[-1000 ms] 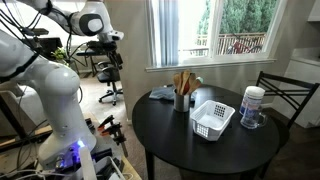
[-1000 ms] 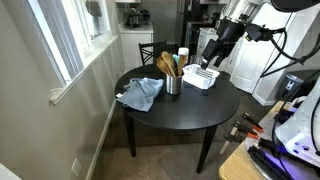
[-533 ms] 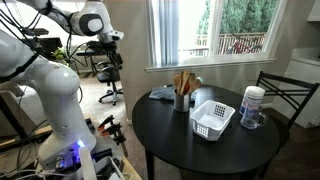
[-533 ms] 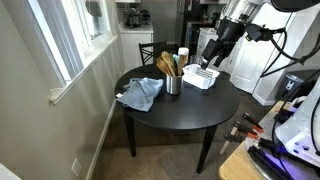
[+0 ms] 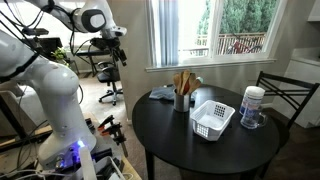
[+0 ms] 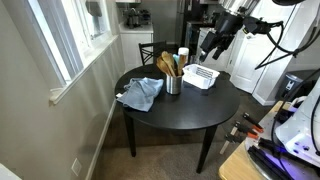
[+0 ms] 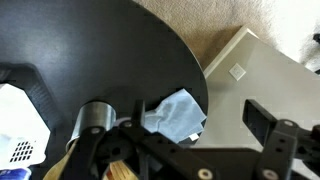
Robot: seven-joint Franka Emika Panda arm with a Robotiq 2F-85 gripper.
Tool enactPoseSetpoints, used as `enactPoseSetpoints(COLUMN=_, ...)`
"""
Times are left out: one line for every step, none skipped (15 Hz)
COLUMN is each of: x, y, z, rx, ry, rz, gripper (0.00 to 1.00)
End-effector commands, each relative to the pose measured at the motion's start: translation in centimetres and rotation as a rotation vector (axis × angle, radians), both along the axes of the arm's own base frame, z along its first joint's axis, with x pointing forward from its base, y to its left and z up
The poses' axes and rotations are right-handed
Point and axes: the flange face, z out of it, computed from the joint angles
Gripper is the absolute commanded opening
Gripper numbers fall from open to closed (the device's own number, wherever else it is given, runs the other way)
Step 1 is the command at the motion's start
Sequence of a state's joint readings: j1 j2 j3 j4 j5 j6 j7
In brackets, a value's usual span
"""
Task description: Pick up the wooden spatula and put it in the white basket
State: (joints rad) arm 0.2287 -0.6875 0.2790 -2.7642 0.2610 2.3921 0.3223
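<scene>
in an exterior view: gripper (image 5: 119, 52) hangs high, touching nothing. wooden spatula (image 5: 183, 82) stands upright w/ other utensils in silver cup (image 5: 181, 101), just beside white basket (image 5: 212, 120) on round black table (image 5: 190, 150).
in an exterior view: gripper (image 6: 213, 47) well apart from white basket (image 6: 202, 77).
wrist view: fingers (image 7: 266, 119) spread wide, nothing btwn; silver cup (image 7: 95, 117) near blue cloth (image 7: 178, 112).

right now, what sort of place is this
Most likely a dining corner in a home, with robot gear set up beside it: a round black table, a dark dining chair and a large window looking out on trees.
</scene>
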Motion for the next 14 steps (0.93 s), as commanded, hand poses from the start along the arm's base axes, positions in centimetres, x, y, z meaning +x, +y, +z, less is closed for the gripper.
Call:
enactPoseSetpoints(x=2.7, y=-3.1, z=2.2, rx=-0.021, ry=-0.030, rz=-0.018, gripper=1.00)
enactPoseSetpoints(x=3.6, y=-4.2, z=2.7, rx=-0.021, ry=-0.039, rz=-0.018, gripper=1.00)
enactPoseSetpoints(x=4.7, y=-5.4, z=2.9, rx=-0.017, ry=-0.039, rz=-0.029, gripper=1.00)
enactPoseSetpoints(x=5.8, y=-6.5, z=3.0, rx=-0.012, ry=-0.039, rz=-0.029, gripper=1.00)
enactPoseSetpoints(x=7.2, y=-7.8, z=2.4, rx=-0.001, ry=-0.025, rz=-0.036, gripper=1.00)
enactPoseSetpoints(x=8.4, y=-8.9, z=1.8, rx=0.016, ry=-0.002, rz=-0.042, gripper=1.00)
enactPoseSetpoints(x=9.8, y=-10.2, z=0.7, rx=0.021, ry=0.020, rz=-0.056, gripper=1.00)
enactPoseSetpoints(x=11.0, y=-11.2, z=-0.2, rx=0.030, ry=0.043, rz=-0.068, gripper=1.00)
enactPoseSetpoints(x=12.1, y=-12.2, z=-0.9, rx=0.039, ry=0.062, rz=-0.078, gripper=1.00)
enactPoseSetpoints(x=13.3, y=-13.2, z=-1.5, rx=0.042, ry=0.081, rz=-0.094, gripper=1.00)
enactPoseSetpoints(x=14.4, y=-14.1, z=-1.9, rx=0.045, ry=0.096, rz=-0.105, gripper=1.00)
enactPoseSetpoints(x=15.4, y=-14.8, z=-2.3, rx=0.043, ry=0.108, rz=-0.120, gripper=1.00)
enactPoseSetpoints(x=16.4, y=-15.4, z=-2.5, rx=0.043, ry=0.117, rz=-0.131, gripper=1.00)
enactPoseSetpoints(x=17.2, y=-15.9, z=-2.7, rx=0.042, ry=0.125, rz=-0.144, gripper=1.00)
